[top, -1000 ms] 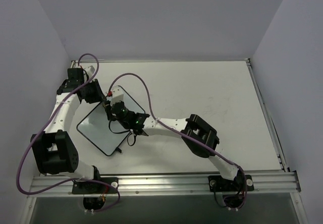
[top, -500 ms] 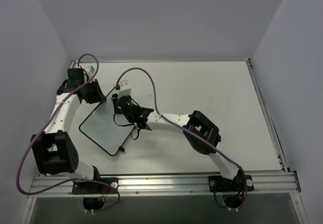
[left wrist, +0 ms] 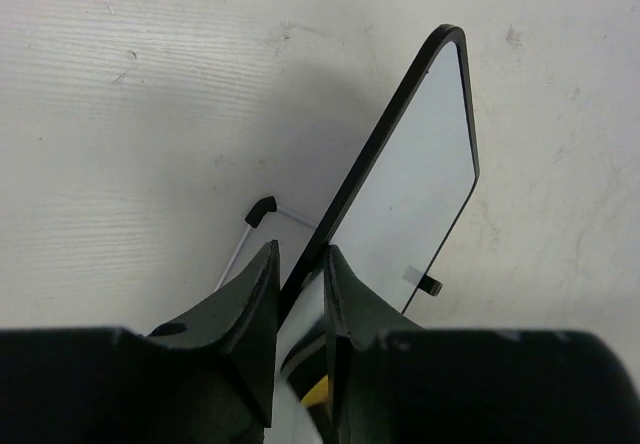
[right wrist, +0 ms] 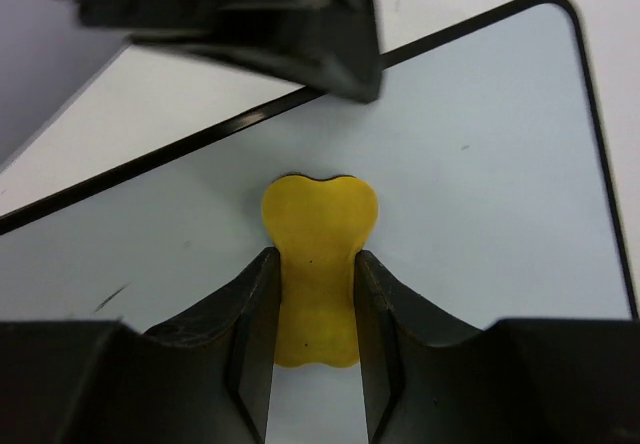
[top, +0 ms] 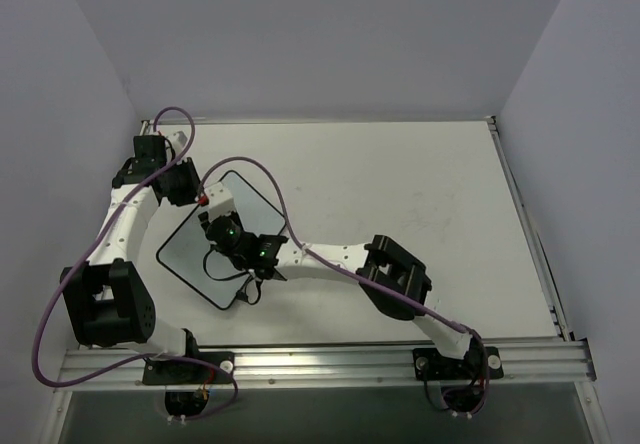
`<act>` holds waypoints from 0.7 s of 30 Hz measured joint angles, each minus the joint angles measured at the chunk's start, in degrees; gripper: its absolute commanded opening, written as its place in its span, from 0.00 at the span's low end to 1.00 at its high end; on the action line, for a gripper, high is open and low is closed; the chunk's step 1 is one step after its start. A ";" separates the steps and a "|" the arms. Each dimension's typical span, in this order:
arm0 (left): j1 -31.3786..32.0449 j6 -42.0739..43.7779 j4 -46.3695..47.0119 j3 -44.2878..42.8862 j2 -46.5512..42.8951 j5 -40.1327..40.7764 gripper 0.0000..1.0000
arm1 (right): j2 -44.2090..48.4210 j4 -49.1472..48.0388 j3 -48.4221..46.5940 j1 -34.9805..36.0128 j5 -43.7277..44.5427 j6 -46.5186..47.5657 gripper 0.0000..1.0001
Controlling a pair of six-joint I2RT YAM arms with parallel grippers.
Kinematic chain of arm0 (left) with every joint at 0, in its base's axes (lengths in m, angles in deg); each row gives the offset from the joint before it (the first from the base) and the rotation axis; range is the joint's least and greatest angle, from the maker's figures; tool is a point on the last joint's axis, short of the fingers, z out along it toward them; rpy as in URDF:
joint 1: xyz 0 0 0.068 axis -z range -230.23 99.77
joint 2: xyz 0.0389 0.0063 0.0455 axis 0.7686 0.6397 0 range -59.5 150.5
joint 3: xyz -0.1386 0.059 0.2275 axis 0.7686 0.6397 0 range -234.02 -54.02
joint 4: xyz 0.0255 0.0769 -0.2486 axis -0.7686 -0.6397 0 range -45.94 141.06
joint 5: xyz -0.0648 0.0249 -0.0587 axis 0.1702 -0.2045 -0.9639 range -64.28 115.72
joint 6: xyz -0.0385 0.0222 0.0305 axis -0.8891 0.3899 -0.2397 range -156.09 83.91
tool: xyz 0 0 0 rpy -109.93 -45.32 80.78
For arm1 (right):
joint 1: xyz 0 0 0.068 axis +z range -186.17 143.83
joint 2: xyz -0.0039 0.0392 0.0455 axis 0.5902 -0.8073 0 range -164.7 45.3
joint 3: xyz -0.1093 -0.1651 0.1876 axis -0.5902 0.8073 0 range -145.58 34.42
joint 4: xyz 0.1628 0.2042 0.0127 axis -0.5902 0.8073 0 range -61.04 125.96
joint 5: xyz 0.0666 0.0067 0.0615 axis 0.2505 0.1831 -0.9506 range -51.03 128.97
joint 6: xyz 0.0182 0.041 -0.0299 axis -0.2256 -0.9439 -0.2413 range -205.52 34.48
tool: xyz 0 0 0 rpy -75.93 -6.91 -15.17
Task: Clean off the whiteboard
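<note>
While the left end effector (left wrist: 298,264) pinches the whiteboard (top: 185,256) by its edge at the desk's (top: 400,184) left, the right end effector (right wrist: 313,264), clenched on the yellow eraser (right wrist: 318,219), sweeps back nearer: wiping continues.

White worktop (top: 400,194), matte, with faint grey scuffs and specks, clearest in the left wrist view (left wrist: 150,84). Plain walls close it in on the left, far and right sides. An aluminium rail (top: 320,359) runs along the near edge and carries both arm bases. The only item on the worktop is the whiteboard (top: 185,254), in the left half and turned diagonally. Thin wire foot with a black tip (left wrist: 262,209) shows beside its frame. Can't tell whether the board sits fully flat.
</note>
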 measured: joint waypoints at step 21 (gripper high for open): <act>0.00 0.39 -0.81 0.00 -0.55 -0.07 0.02 | -2.34 3.13 -3.82 10.14 -5.46 0.92 0.00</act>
